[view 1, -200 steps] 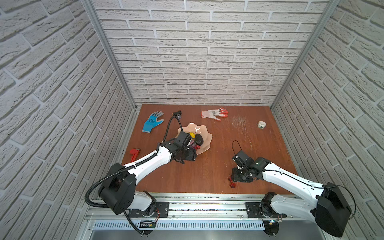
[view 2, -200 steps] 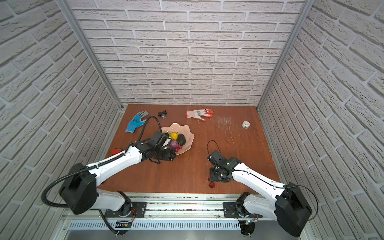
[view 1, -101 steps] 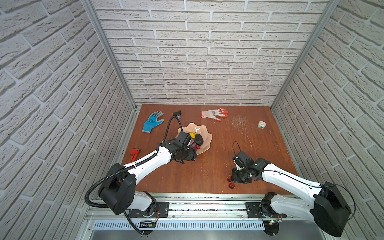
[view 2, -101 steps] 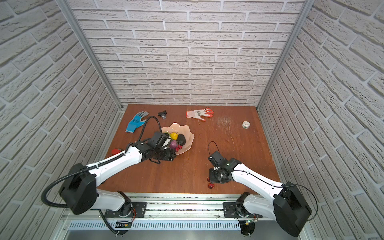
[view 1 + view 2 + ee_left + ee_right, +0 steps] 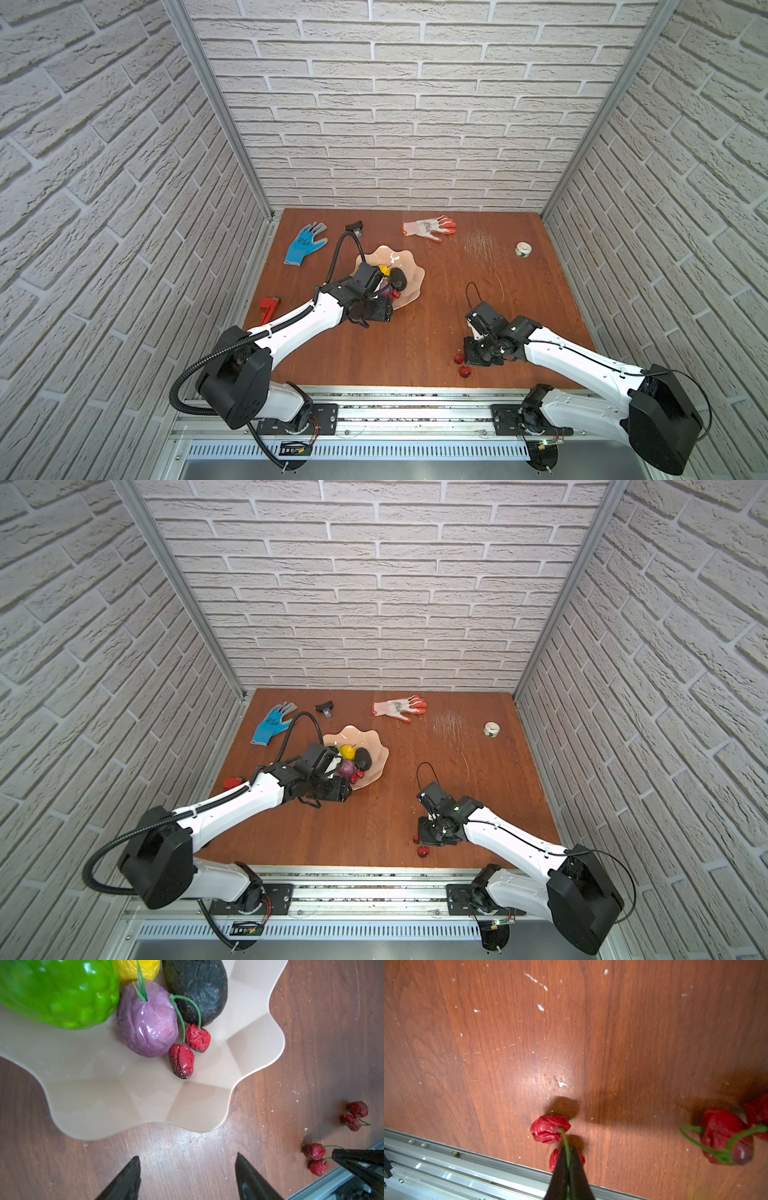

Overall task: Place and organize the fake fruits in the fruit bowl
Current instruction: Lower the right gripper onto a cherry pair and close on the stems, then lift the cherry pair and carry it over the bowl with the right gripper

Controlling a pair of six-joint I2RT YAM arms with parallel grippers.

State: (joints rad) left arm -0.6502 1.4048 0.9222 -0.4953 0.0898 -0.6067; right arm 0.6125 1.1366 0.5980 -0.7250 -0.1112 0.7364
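Note:
The peach-pink scalloped fruit bowl (image 5: 409, 266) (image 5: 124, 1095) holds a bumpy green fruit (image 5: 56, 991), a yellow one (image 5: 133, 968), a purple one (image 5: 147, 1020), a dark avocado (image 5: 197, 987) and a pair of red berries (image 5: 187, 1049). My left gripper (image 5: 187, 1163) (image 5: 376, 309) hangs open over bare wood just off the bowl's near rim. My right gripper (image 5: 568, 1150) (image 5: 470, 360) is shut on the green stem of a red berry pair (image 5: 550, 1128) (image 5: 458, 358) near the table's front edge. A second berry pair (image 5: 720, 1134) (image 5: 357, 1109) lies loose beside it.
At the back lie a blue glove (image 5: 305, 243), a small black object (image 5: 354, 228), an orange-white glove (image 5: 428, 227) and a white tape roll (image 5: 523, 249). A red wrench (image 5: 268, 305) sits at the left edge. The metal rail (image 5: 446, 1167) runs along the front edge.
My right gripper has closed its jaws onto the berry stem near the front edge. The left arm has not moved.

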